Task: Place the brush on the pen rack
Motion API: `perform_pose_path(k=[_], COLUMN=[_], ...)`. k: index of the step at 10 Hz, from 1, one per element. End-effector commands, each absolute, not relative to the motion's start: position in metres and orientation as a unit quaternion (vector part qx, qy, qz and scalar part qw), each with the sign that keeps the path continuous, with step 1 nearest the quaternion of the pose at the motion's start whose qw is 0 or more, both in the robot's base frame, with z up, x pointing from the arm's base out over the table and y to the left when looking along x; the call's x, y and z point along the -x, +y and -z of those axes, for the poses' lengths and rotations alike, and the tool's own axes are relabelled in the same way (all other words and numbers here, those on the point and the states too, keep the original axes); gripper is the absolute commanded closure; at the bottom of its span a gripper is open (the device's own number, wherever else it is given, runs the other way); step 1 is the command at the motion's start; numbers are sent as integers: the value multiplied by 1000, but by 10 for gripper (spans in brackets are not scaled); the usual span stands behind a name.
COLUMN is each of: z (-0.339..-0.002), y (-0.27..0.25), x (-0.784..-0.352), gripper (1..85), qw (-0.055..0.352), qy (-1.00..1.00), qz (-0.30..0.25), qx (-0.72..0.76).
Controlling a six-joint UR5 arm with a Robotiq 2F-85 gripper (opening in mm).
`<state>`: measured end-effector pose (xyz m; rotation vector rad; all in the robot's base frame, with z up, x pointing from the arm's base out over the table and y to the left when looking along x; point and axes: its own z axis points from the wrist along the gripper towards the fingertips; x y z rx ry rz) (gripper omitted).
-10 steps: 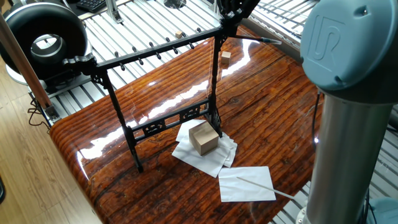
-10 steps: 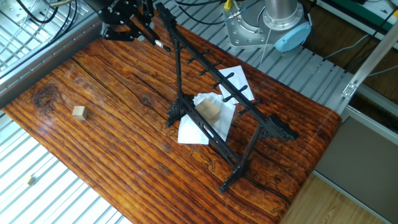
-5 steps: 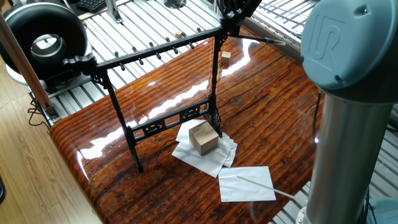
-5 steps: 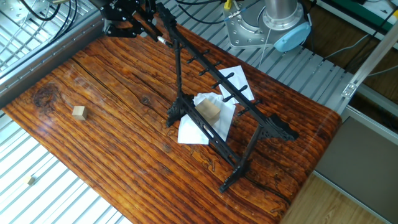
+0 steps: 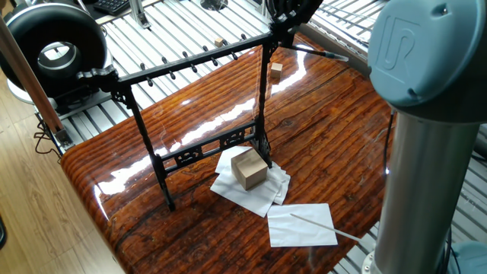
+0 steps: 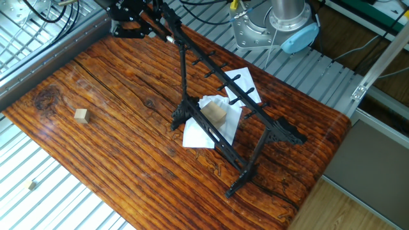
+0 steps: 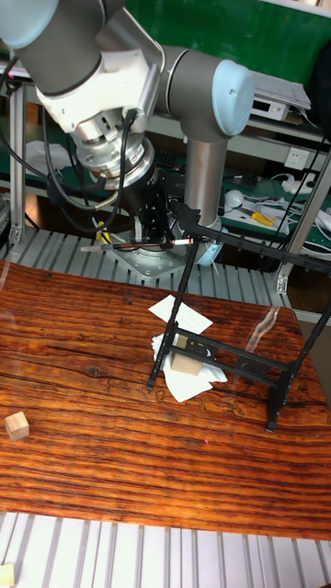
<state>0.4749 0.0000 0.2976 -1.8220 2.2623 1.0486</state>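
The gripper (image 7: pixel 164 230) hangs above the table (image 6: pixel 115 160) at one end of the pen rack (image 5: pixel 190 114), level with the top bar. Its fingers are closed on the brush (image 7: pixel 138 244), which lies roughly level and sticks out sideways from the fingers, away from the rack. In one fixed view the brush (image 5: pixel 319 52) shows as a thin dark rod running out from the gripper (image 5: pixel 283 17) over the table edge. In the other fixed view the gripper (image 6: pixel 137 19) sits right beside the rack's end post; whether the brush touches a peg cannot be told.

Below the gripper and further along the rack, a small cardboard box (image 5: pixel 249 168) rests on crumpled white paper (image 5: pixel 251 186) just beside the rack's foot. Beyond that lies a flat white sheet (image 5: pixel 300 224). A small wooden block (image 6: pixel 80 115) sits well apart from the gripper on the open side of the table.
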Motion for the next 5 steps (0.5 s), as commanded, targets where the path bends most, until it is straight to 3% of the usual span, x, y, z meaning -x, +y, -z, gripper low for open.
perform_pose_path(k=[1, 5], z=[-290, -285], y=[8, 9], x=[-482, -479], gripper=[847, 847], qw=[53, 56], qy=[713, 709], qz=[-357, -366], qx=[602, 601])
